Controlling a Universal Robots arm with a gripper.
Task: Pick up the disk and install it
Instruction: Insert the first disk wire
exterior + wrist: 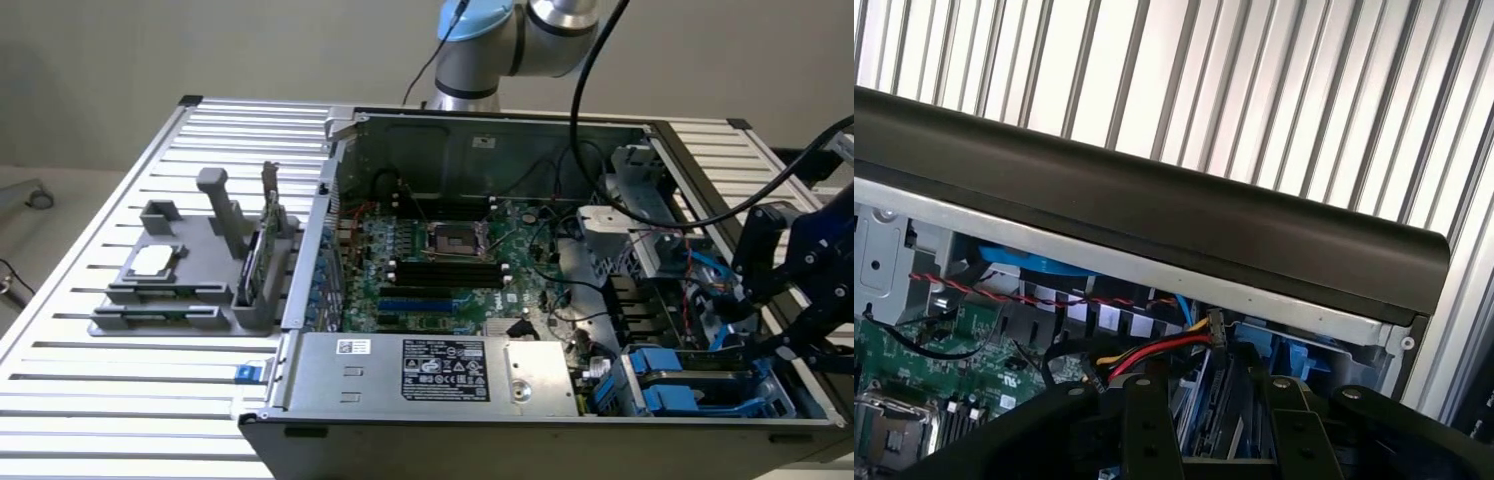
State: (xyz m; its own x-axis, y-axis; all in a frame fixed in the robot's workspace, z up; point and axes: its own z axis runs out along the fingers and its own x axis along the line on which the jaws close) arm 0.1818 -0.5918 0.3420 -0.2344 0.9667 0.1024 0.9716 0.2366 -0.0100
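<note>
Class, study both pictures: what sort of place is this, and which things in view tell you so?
Probably a robotics lab bench for computer assembly: a robot arm reaches over an open computer case with its motherboard bare, lying on a slatted metal table beside a grey parts fixture.

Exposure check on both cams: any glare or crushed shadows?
Exterior view: the ribbed silver metal table glares near white along its near edge, while the green motherboard inside the open grey computer case is evenly lit. Wrist view: the table's slats blow out, and the black case rim reads as a dark band with a soft highlight.
</note>
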